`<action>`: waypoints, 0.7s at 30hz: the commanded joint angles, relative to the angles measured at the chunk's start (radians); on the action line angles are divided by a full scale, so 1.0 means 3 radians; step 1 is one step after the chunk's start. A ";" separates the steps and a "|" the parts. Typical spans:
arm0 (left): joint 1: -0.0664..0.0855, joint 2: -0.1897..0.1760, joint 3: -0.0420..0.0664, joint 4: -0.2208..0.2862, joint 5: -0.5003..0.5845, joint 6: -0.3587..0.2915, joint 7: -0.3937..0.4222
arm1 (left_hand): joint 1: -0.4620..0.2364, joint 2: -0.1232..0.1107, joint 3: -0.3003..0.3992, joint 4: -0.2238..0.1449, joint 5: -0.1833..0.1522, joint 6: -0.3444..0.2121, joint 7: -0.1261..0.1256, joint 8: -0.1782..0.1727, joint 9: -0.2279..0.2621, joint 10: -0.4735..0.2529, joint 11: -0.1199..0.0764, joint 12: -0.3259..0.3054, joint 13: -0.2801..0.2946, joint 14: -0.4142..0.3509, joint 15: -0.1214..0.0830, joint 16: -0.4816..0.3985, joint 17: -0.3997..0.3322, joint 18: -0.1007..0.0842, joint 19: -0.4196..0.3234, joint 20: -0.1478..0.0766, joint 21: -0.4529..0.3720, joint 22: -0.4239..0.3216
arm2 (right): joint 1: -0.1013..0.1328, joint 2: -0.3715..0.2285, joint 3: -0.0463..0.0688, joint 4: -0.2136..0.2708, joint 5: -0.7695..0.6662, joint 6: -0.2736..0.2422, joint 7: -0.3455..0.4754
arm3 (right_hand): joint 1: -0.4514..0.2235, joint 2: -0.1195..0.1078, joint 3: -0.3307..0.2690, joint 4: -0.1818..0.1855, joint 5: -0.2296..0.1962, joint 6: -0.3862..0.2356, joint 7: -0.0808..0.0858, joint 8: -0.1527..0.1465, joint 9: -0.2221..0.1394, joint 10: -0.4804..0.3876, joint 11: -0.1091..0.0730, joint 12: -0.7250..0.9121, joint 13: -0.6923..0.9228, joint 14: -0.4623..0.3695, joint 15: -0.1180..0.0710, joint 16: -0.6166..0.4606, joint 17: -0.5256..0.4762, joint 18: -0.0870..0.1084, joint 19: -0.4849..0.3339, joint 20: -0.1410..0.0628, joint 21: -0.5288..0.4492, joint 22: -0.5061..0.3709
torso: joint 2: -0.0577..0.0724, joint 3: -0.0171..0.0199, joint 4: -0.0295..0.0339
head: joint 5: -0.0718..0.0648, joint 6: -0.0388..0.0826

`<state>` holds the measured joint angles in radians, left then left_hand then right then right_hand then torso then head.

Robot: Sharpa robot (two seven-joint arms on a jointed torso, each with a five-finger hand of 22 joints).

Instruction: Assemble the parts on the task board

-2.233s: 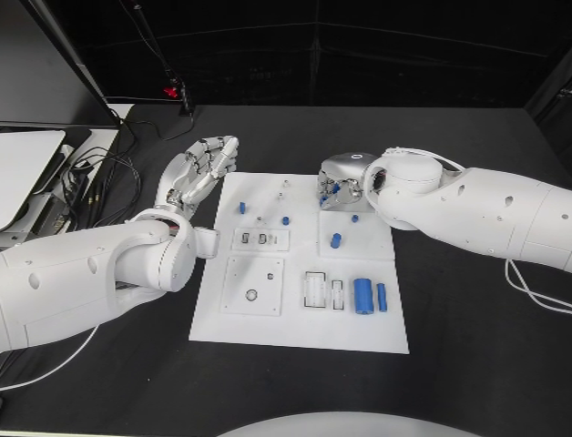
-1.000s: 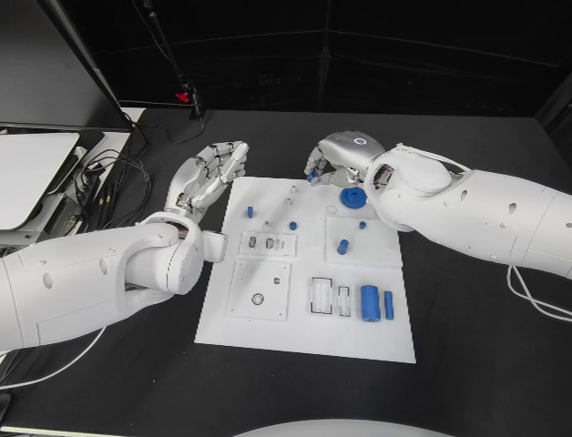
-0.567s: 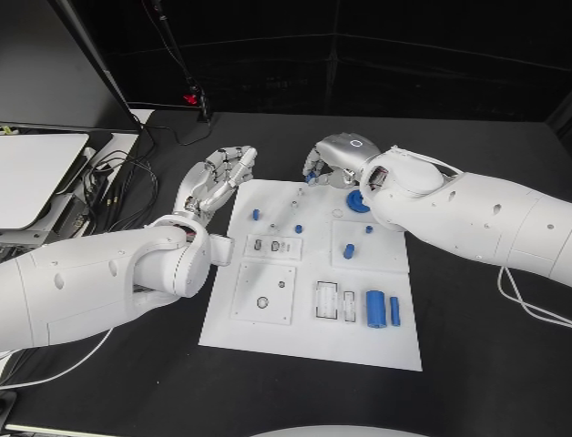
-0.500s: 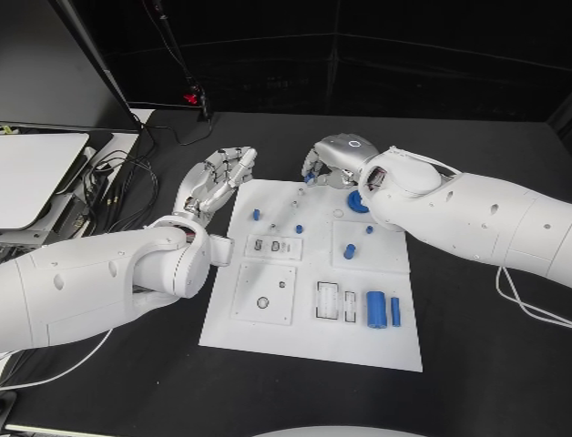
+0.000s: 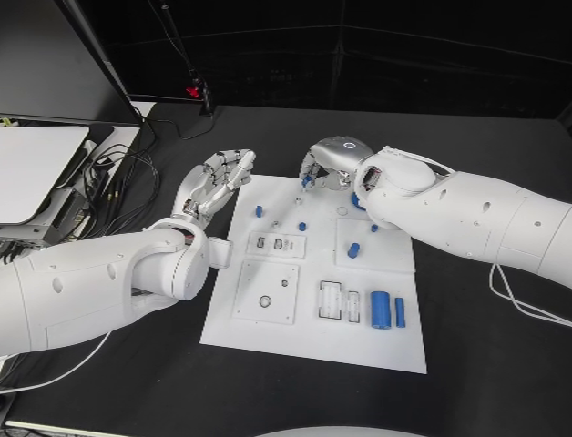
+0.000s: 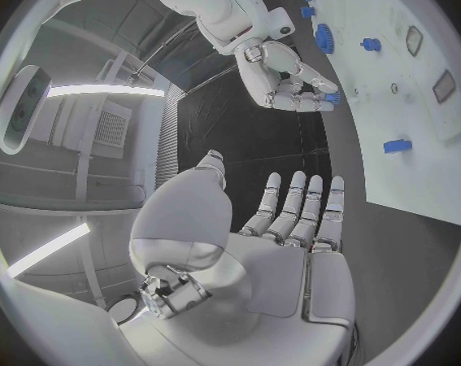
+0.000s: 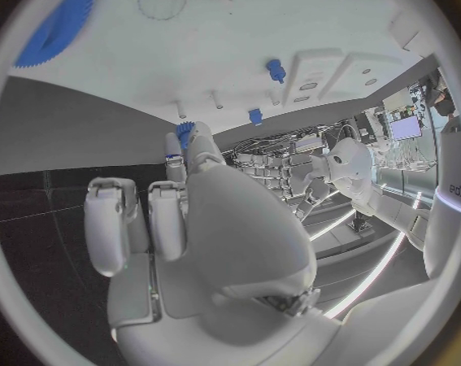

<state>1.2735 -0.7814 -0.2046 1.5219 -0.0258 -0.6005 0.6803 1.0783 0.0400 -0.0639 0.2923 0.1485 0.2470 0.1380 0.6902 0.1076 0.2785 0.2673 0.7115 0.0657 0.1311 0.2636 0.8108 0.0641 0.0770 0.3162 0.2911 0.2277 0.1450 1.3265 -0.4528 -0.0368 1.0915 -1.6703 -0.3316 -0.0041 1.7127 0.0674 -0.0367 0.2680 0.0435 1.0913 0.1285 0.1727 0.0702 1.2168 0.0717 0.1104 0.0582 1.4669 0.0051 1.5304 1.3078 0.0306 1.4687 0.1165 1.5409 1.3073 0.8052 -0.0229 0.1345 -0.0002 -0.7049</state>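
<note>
Early going: right hand [image 5: 323,169] pinches a small blue part [image 7: 184,130] at board's [image 5: 312,328] 12 o'clock – left hand [image 5: 214,182] open, empty (most parts loose).

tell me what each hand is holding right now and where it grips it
The right hand pinches a small blue part at its fingertips; which end of the part it grips cannot be told. The left hand holds nothing, fingers straight, beside the board.
</note>
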 commanded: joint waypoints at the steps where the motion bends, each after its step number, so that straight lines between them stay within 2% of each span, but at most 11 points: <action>1: 0.0003 0.0001 0.0002 0.0013 -0.0023 0.0043 0.1016 | 0.0004 0.0040 -0.0018 -0.0002 0.0012 0.0023 0.0534 0.0016 -0.0003 0.0024 0.0000 0.0015 -0.0001 0.0003 0.0010 0.0022 0.0003 0.0035 -0.0005 -0.0002 0.0017 0.0001 | 0.0007 0.0013 0.0003 -0.0008 0.0003 0.0082 -0.0004 | 0.0031 0.0003 0.0027 0.0003 0.0017 0.0019 0.0013 0.0004 0.0002 0.0021 0.0002 -0.0014 0.0005 0.0216 -0.0010 -0.0012 0.0146 -0.0032 0.0166 -0.0017 0.0005 0.0591 | 0.0029 -0.0007 0.0020 | -0.0007 0.0000; 8: 0.0003 -0.0007 0.0002 0.0023 -0.0023 0.0042 0.1014 | 0.0005 0.0041 -0.0018 -0.0002 0.0013 0.0023 0.0534 0.0016 -0.0003 0.0023 0.0000 0.0015 -0.0001 0.0003 0.0010 0.0022 0.0003 0.0035 -0.0004 -0.0002 0.0018 0.0002 | 0.0007 0.0025 0.0003 -0.0014 -0.0002 0.0047 -0.0027 | 0.0030 -0.0002 0.0032 0.0010 0.0017 0.0017 0.0017 -0.0006 0.0000 0.0021 0.0007 -0.0031 0.0005 0.0215 -0.0007 -0.0013 0.0141 -0.0032 0.0165 -0.0015 0.0004 0.0590 | 0.0046 -0.0012 0.0027 | -0.0014 0.0005; 17: 0.0004 -0.0014 0.0002 0.0031 -0.0023 0.0043 0.1009 | 0.0007 0.0042 -0.0020 -0.0002 0.0014 0.0022 0.0534 0.0016 -0.0005 0.0023 0.0000 0.0015 -0.0001 0.0002 0.0011 0.0022 0.0003 0.0035 -0.0002 -0.0002 0.0020 0.0003 | 0.0007 0.0025 0.0003 -0.0007 -0.0062 -0.0112 -0.0106 | 0.0029 -0.0006 0.0039 0.0018 0.0017 0.0016 0.0020 -0.0017 -0.0001 0.0018 0.0011 -0.0050 0.0005 0.0214 -0.0003 -0.0015 0.0133 -0.0031 0.0163 -0.0012 0.0003 0.0586 | 0.0039 -0.0016 0.0030 | -0.0023 -0.0005; 21: 0.0004 -0.0019 0.0002 0.0034 -0.0023 0.0042 0.1008 | 0.0008 0.0043 -0.0021 -0.0002 0.0015 0.0022 0.0534 0.0016 -0.0006 0.0023 0.0000 0.0015 -0.0001 0.0002 0.0011 0.0022 0.0003 0.0035 -0.0006 -0.0002 0.0018 0.0002 | 0.0007 0.0020 0.0003 -0.0003 -0.0077 -0.0151 -0.0140 | 0.0029 -0.0006 0.0039 0.0018 0.0017 0.0016 0.0020 -0.0017 -0.0001 0.0018 0.0011 -0.0050 0.0005 0.0214 -0.0003 -0.0015 0.0133 -0.0031 0.0163 -0.0012 0.0003 0.0586 | 0.0040 -0.0014 0.0030 | -0.0022 -0.0004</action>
<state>1.2733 -0.7864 -0.2049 1.5296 -0.0258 -0.5977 0.6803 1.0822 0.0440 -0.0638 0.2923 0.1485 0.2469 0.1380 0.6902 0.1077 0.2785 0.2673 0.7115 0.0656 0.1311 0.2636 0.8108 0.0641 0.0769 0.3162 0.2911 0.2277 0.1450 1.3261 -0.4463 -0.0367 1.0885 -1.6781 -0.3407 -0.0277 1.7151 0.0673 -0.0299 0.2749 0.0460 1.0923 0.1328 0.1613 0.0687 1.2167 0.0717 0.1005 0.0590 1.4669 0.0051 1.5304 1.3077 0.0306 1.4686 0.1165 1.5409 1.3081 0.8176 -0.0273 0.1432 -0.0070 -0.7061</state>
